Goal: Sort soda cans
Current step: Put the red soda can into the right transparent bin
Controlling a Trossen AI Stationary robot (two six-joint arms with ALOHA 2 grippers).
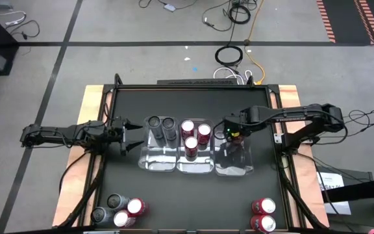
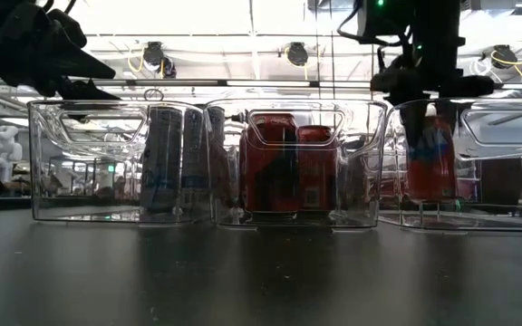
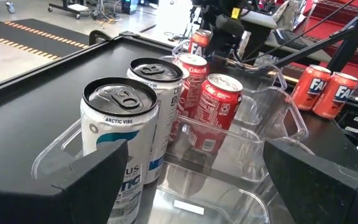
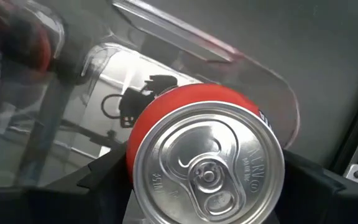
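Three clear trays stand side by side mid-table: the left tray (image 1: pixel 160 162) holds two silver-white cans (image 3: pixel 120 124), the middle tray (image 1: pixel 195 166) three red cans (image 1: pixel 195 133). My right gripper (image 1: pixel 234 135) points down into the far end of the right tray (image 1: pixel 237 168), shut on a red can (image 4: pixel 207 162) that shows low inside that tray (image 2: pixel 429 163). Whether the can's bottom stands on the tray floor cannot be told. My left gripper (image 1: pixel 127 133) waits open just left of the left tray, level, touching nothing. My right gripper holds the red can by its side wall just under the silver top (image 4: pixel 135 149), one finger (image 4: pixel 98 180) on each opposite side. The fingers come from above, pointing down. The can stays upright, top up, inside the right tray.
Loose cans stand at the near left corner, grey ones (image 1: pixel 109 209) and red ones (image 1: pixel 137 208). Two more red cans (image 1: pixel 263 214) stand at the near right edge. Bare dark table lies between these groups and the trays. The tray walls rise around the right gripper.
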